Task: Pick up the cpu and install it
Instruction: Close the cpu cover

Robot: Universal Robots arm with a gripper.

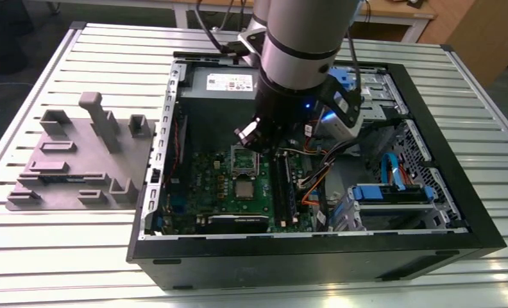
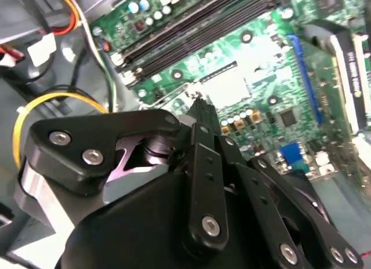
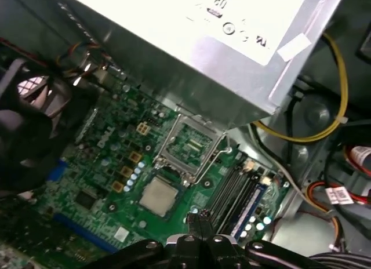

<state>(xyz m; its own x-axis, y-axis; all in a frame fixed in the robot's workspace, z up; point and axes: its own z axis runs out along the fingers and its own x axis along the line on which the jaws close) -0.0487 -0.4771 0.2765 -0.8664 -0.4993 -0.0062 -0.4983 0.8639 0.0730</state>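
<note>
The cpu (image 3: 157, 196) is a small silvery square lying flat in its socket on the green motherboard (image 3: 98, 164), with the metal socket frame (image 3: 191, 142) hinged open beside it. It also shows pale in the second wrist view, cpu (image 2: 227, 86), and in the exterior view, cpu (image 1: 244, 188). My gripper (image 3: 197, 221) hovers a little above the board, close to the cpu but apart from it. Its two black fingers are pressed together with nothing between them. In the second wrist view the gripper (image 2: 199, 106) points at the socket's edge.
The open black computer case (image 1: 459, 212) stands on a slatted metal table (image 1: 66, 256). A grey power supply box (image 1: 224, 83) sits just behind the socket. Black memory sticks (image 3: 232, 193) and loose cables (image 3: 330, 118) lie beside it. A grey plastic fixture (image 1: 74, 160) stands at the exterior view's left.
</note>
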